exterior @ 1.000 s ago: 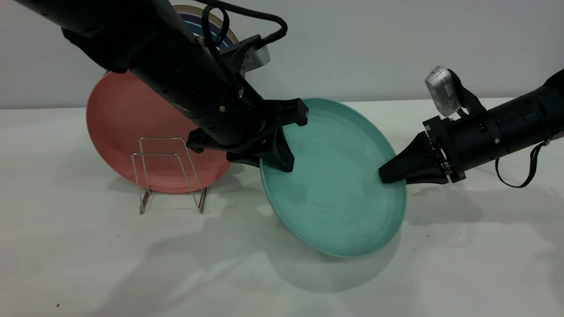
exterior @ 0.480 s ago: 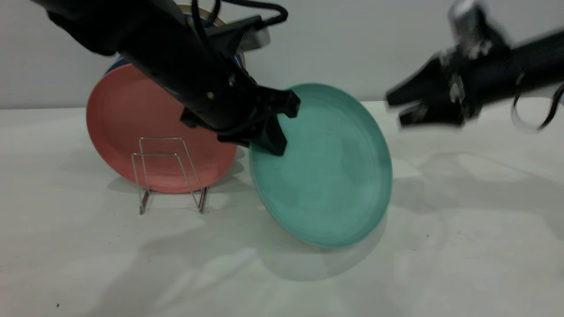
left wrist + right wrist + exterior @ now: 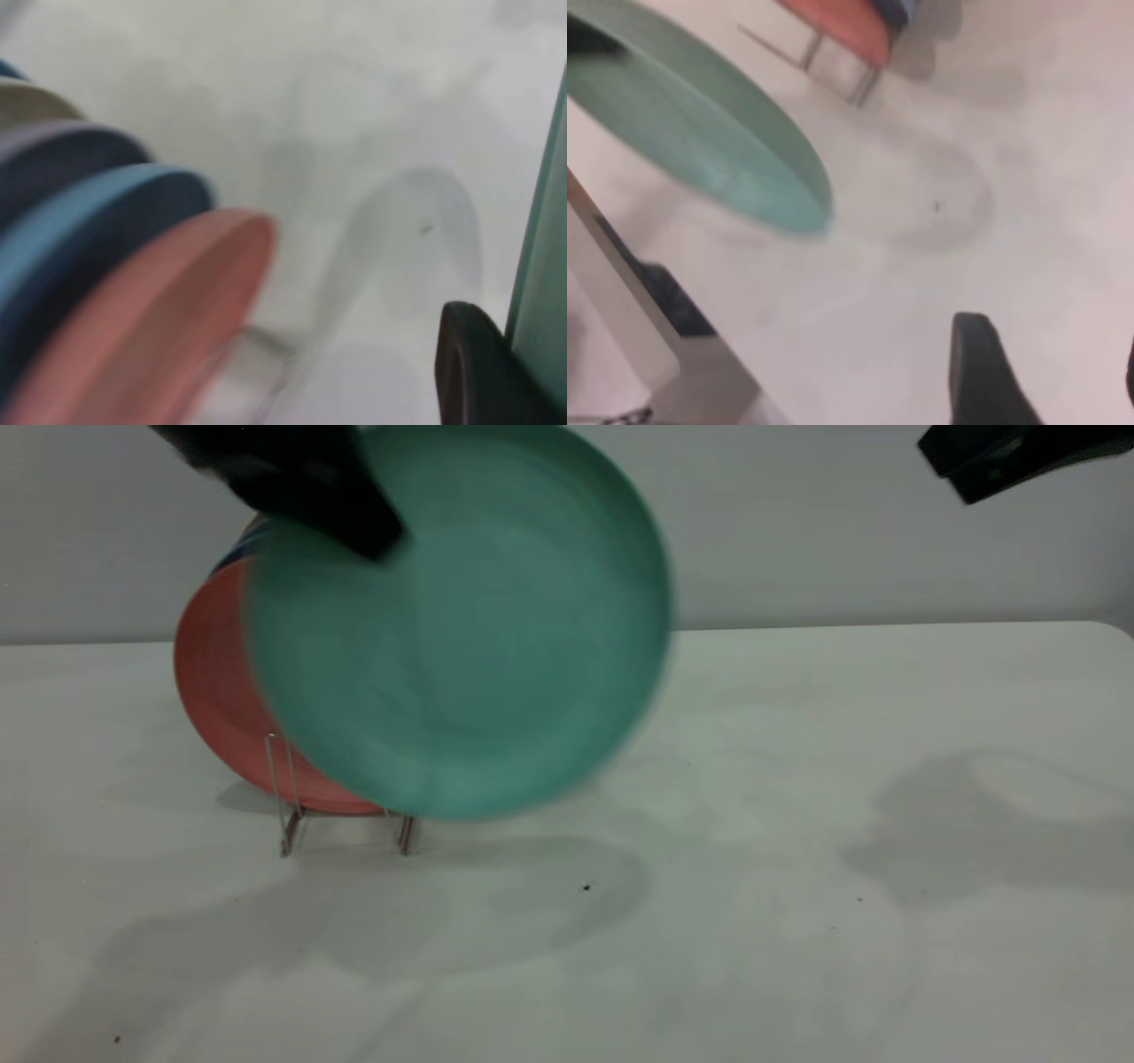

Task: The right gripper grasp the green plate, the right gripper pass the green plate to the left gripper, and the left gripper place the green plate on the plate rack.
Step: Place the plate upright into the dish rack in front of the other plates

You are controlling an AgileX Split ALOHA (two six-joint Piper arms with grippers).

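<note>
The left gripper (image 3: 354,518) pinches the green plate (image 3: 461,620) by its rim at about 10 o'clock on the plate's disc, as the exterior view shows it. The plate hangs in the air, lifted off the table (image 3: 797,868), its face turned toward the exterior camera and nearly upright. It sits in front of and above the plate rack (image 3: 288,815), covering most of the salmon-pink plate (image 3: 208,682) that stands in the rack; only the pink plate's edge toward 9 o'clock shows past the green one. A sliver of a blue plate (image 3: 244,545) peeks out behind the pink one at about 11 o'clock. The rack's wire feet touch the table just below the green plate's lower edge, and the plate's shadow lies on the table beneath it.

In the left wrist view, one black finger (image 3: 469,372) lies against the green plate (image 3: 545,266), seen edge-on. Farther off stand the racked plates in a row: the salmon-pink plate (image 3: 168,319) nearest, then a light blue plate (image 3: 89,221), a dark blue plate (image 3: 53,159) and a pale beige one (image 3: 27,102).

The right gripper (image 3: 1001,456) is raised to the 1 o'clock corner of the exterior view, well apart from the plate. In the right wrist view its fingers stand spread, one finger (image 3: 983,372) showing, with the green plate (image 3: 700,124) at the upper left, the rack (image 3: 833,62) and the table (image 3: 1028,133) farther off
</note>
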